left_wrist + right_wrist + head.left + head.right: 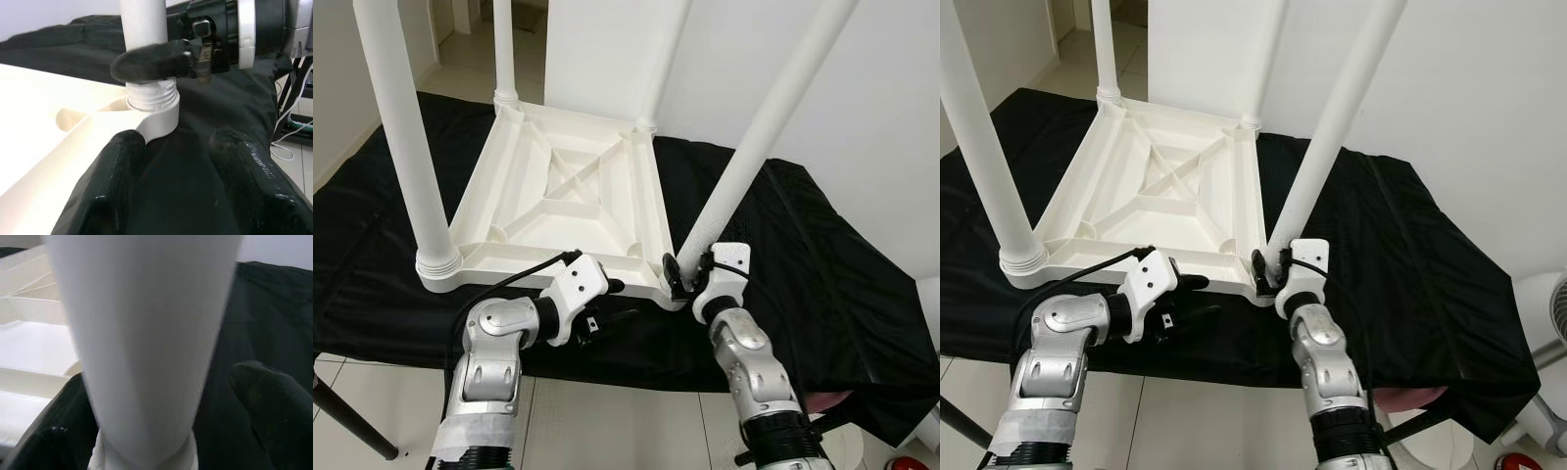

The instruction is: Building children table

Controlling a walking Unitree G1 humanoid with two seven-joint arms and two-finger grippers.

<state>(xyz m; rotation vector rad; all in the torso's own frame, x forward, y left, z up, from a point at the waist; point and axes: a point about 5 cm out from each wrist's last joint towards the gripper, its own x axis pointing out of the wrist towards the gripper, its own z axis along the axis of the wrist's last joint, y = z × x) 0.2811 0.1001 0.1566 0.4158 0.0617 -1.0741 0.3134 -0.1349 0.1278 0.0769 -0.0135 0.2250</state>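
A white plastic children's table (558,186) lies upside down on a black cloth, its legs pointing up. The near right leg (754,147) sits in the corner socket by a threaded collar (151,95). My right gripper (677,274) straddles that leg just above the collar. One of its fingers (146,66) lies against the leg, and the other finger (266,401) stands a little off it, so it is open. My left gripper (607,302) is open at the tabletop's near edge, pointing at the collar, with only black cloth between its fingers (112,186).
The black cloth (822,255) covers the work table and hangs over its front and right edges. A dark table leg (352,421) stands on the tiled floor at the lower left. A white fan (1542,323) stands at the right, and a white wall rises behind.
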